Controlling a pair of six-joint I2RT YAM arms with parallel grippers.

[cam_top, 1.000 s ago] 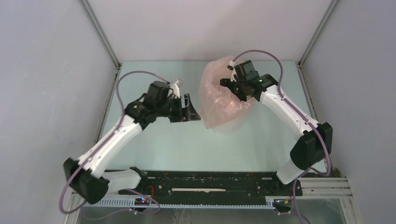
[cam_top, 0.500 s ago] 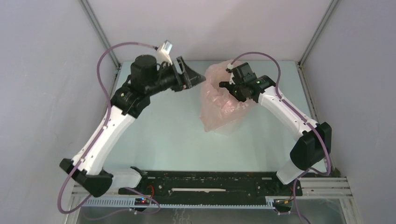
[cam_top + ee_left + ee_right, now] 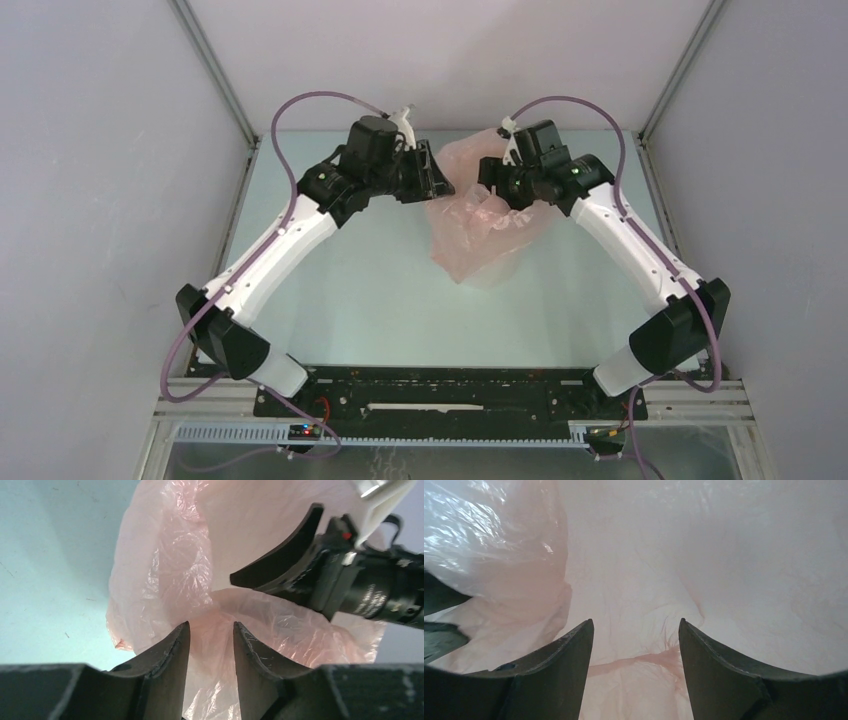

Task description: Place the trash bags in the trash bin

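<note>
A pale green table [image 3: 350, 290] sits between grey walls [image 3: 100, 200]. From above, the pink bag [image 3: 470, 225] stands toward the far middle of the table, draped over the white bin [image 3: 495, 272]. Only the bin's near side shows, under the film's lower edge. The left gripper [image 3: 437, 180] is at the bag's left upper edge and the right gripper [image 3: 492, 180] is at the top of the bag, close to the left one. Both arms reach in from their own sides.

In the left wrist view, the left fingers [image 3: 167, 652] stand a narrow gap apart. Wrinkled film fills the space beyond and between them, but whether it touches their pads cannot be told. The bag's open mouth lies just ahead. One of the right gripper's curved black fingers comes in from the right, over the mouth.

In the right wrist view, the right fingers [image 3: 569, 655] are spread wide and hold nothing. They point down into the bag, with film on every side and a creased seam just past the tips. The bin cannot be made out here.
</note>
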